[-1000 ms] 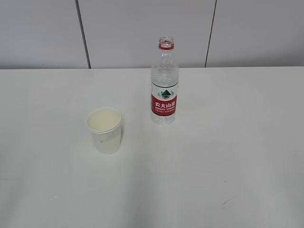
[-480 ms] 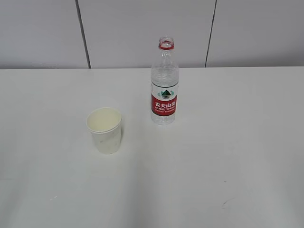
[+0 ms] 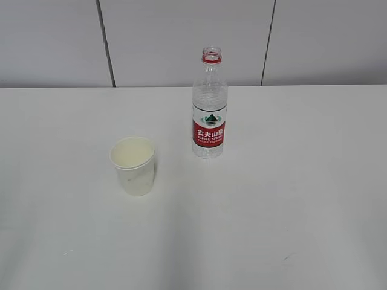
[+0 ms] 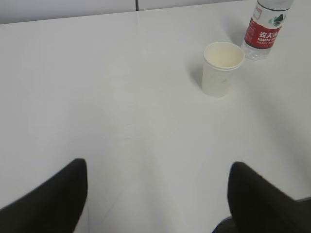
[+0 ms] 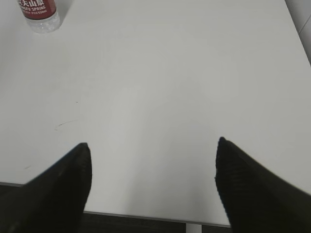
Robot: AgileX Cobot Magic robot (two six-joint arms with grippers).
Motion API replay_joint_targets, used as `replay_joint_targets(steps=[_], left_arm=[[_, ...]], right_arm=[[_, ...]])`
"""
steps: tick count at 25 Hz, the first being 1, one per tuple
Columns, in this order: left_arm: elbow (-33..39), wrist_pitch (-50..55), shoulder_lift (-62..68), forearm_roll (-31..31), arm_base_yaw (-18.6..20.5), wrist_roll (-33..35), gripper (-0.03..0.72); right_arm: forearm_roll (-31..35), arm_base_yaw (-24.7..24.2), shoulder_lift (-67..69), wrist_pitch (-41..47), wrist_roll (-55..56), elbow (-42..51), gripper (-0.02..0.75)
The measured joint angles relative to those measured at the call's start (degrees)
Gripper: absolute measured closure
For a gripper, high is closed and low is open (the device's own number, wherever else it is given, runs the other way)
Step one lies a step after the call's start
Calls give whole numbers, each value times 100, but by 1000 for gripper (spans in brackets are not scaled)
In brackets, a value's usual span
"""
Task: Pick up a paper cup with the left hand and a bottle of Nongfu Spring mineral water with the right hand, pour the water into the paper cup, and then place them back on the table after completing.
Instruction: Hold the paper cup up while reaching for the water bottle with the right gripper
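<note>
A white paper cup (image 3: 134,165) stands upright on the white table (image 3: 272,199), left of middle. An uncapped clear bottle with a red label (image 3: 209,106) stands upright behind and to the right of it; I cannot tell the water level. Neither arm shows in the exterior view. In the left wrist view my left gripper (image 4: 158,167) is open and empty above bare table, with the cup (image 4: 221,68) and bottle (image 4: 265,30) far ahead at upper right. In the right wrist view my right gripper (image 5: 153,145) is open and empty near the table's front edge; the bottle (image 5: 40,13) is far ahead at upper left.
A grey panelled wall (image 3: 181,36) runs behind the table. The table's front edge (image 5: 146,216) shows under my right gripper, and its right edge (image 5: 296,29) at the upper right of that view.
</note>
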Motion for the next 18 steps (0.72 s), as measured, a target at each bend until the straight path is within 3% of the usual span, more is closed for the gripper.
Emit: replay_joint_targets(steps=[12, 18], left_arm=[[-78, -336, 0, 23, 0, 0, 146], [60, -2133, 226, -30, 0, 0, 146]], right_arm=[[0, 0, 0, -167, 18, -43, 150], [85, 0, 468, -1828, -270, -24, 150]])
